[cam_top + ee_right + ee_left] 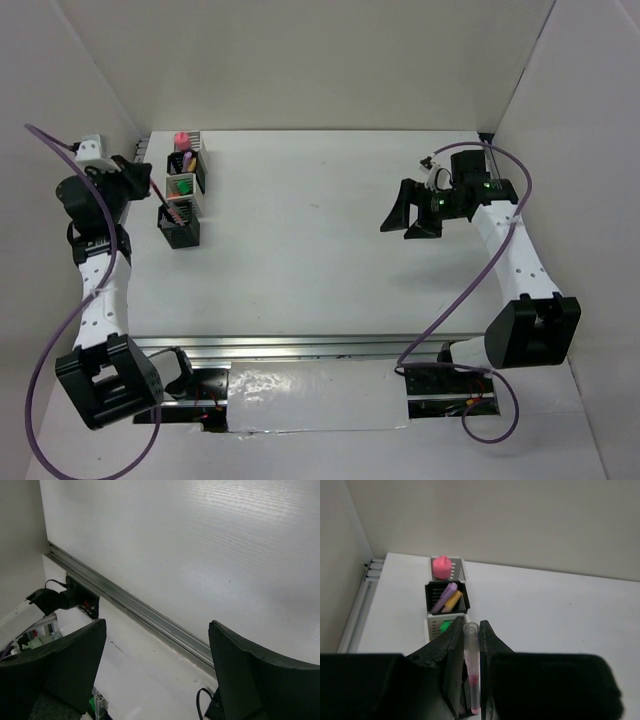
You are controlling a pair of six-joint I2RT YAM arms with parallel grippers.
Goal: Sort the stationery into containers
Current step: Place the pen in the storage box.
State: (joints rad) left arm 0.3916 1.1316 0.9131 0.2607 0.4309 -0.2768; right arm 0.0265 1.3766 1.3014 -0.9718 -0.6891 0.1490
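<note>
The thin clear pen [472,670] stood upright in the left gripper [471,632], which was shut tight on it, just above the row of cups [446,596] at the bench's [320,250] left side. I think it should go straight down into a cup before the gripper lets go. The right gripper [398,230] hung wide open, far away, with nothing in it.

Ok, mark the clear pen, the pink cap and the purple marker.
clear pen [471,650], left wrist view, on its barrel.
pink cap [441,566], left wrist view, on its rounded top.
purple marker [443,597], left wrist view, mid-body.
</note>
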